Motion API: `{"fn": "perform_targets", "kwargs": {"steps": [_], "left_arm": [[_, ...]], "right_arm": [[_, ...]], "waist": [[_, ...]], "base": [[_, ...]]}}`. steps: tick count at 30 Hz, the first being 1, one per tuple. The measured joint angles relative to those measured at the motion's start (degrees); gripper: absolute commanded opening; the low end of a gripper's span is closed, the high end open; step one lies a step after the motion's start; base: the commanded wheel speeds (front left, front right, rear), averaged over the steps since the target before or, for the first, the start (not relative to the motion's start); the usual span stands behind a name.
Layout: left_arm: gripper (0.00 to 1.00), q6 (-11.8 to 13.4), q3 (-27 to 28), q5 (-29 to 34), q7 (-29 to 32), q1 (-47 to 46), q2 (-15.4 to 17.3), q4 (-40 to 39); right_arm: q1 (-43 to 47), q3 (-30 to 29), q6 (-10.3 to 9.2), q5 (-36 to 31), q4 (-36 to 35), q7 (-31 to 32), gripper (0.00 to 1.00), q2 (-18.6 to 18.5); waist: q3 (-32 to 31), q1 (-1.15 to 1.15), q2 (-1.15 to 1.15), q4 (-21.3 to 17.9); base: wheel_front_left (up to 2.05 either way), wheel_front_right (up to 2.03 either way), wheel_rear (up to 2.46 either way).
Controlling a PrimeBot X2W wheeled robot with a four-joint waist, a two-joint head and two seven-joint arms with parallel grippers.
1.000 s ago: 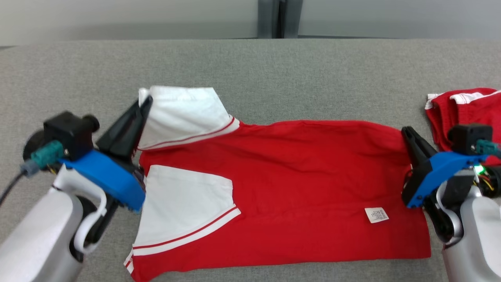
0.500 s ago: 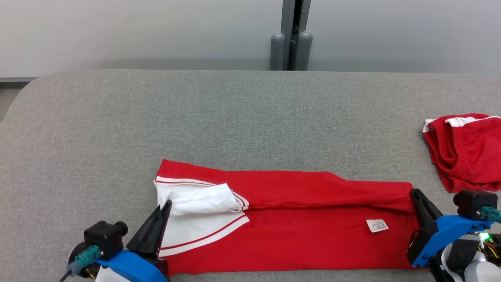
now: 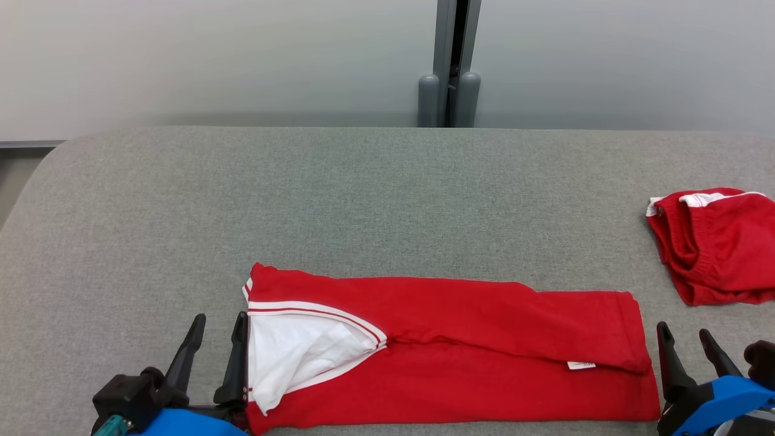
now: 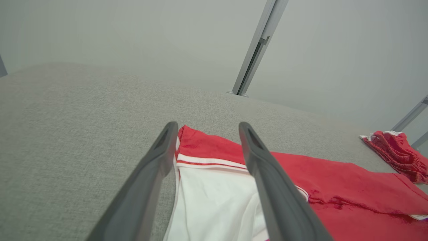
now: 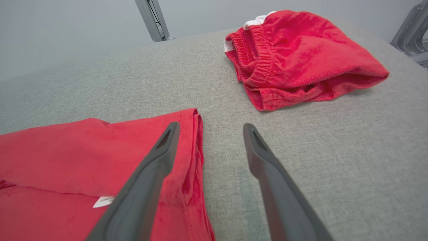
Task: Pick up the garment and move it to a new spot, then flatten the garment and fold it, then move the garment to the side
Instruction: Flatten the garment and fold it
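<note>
The garment, a red shirt with a white sleeve, is laid folded lengthwise along the near edge of the counter, roughly midway between its left and right edges. The left fingers are spread apart and released, set just beside the sleeve end; nothing is gripped. The right fingers are likewise parted and empty, just beside the shirt's other end, where a small label is seen. A second red garment is bunched near the right edge, well apart.
</note>
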Motion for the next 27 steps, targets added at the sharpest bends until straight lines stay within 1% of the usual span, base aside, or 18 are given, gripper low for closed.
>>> {"fn": "perform_targets", "kwargs": {"steps": [3, 7, 15, 20, 21, 22, 23, 24, 25, 27], "left_arm": [[1.00, 0.44, 2.82, 3.86, -0.01, 1.45, -1.35, -1.37], [1.00, 0.97, 5.55, 8.04, -0.01, 1.54, -2.76, -2.37], [1.00, 1.21, 9.60, 12.05, -0.01, 1.61, -5.47, -2.79], [1.00, 0.38, 10.16, 13.37, -0.01, 1.69, -6.57, -2.15], [1.00, 0.35, 10.33, 13.71, -0.01, 1.70, -6.72, -2.05], [1.00, 0.30, 10.50, 13.86, -0.01, 1.72, -6.90, -1.94], [1.00, 0.25, 10.61, 14.17, -0.01, 1.76, -7.09, -1.80], [1.00, 0.14, 10.73, 14.39, -0.01, 1.81, -7.28, -1.65], [1.00, 0.01, 10.77, 14.78, -0.01, 1.87, -7.43, -1.48], [1.00, -0.14, 10.79, 15.38, -0.01, 1.93, -7.75, -1.27]], "right_arm": [[0.07, -0.49, 0.00, -0.24, 0.38, -0.75, 1.00, 0.08], [-0.48, 0.31, 0.00, -0.79, 1.92, -1.23, 1.00, 0.16], [-2.73, 1.68, 0.00, -2.19, 8.73, -2.87, 1.00, 0.24], [-2.78, 2.56, 0.00, -1.53, 13.80, -4.34, 1.00, 0.24], [-2.88, 2.93, 0.00, -1.16, 14.51, -4.83, 0.89, 0.23], [-3.05, 3.30, 0.00, -0.64, 15.14, -5.08, 0.47, 0.16], [-3.24, 3.67, -0.01, -0.19, 15.69, -5.38, 0.31, 0.12], [-3.50, 4.08, -0.01, 0.21, 16.21, -5.73, 0.11, 0.11], [-3.83, 4.48, -0.01, 0.46, 16.67, -6.04, 0.00, 0.11], [-4.43, 4.85, 0.01, 0.56, 17.14, -6.59, 0.00, 0.21]], "waist": [[-0.06, 0.00, 0.00, 0.15], [0.18, 0.01, 0.00, 0.39], [1.07, 0.01, 0.00, 1.86], [1.44, 0.01, 0.00, 2.96], [1.45, 0.01, 0.00, 3.07], [1.41, 0.01, 0.00, 3.11], [1.37, 0.01, 0.00, 3.09], [1.32, 0.01, 0.00, 3.03], [1.25, 0.01, 0.00, 2.91], [1.11, 0.01, 0.00, 2.53]], "base": [[0.00, 0.00, 0.00], [0.00, 0.00, 0.00], [0.00, 0.00, 0.00], [0.00, 0.00, 0.00], [0.00, 0.00, 0.00], [0.00, 0.00, 0.00], [0.00, 0.00, 0.00], [0.00, 0.00, 0.00], [0.00, 0.00, 0.00], [0.00, 0.00, 0.00]]}}
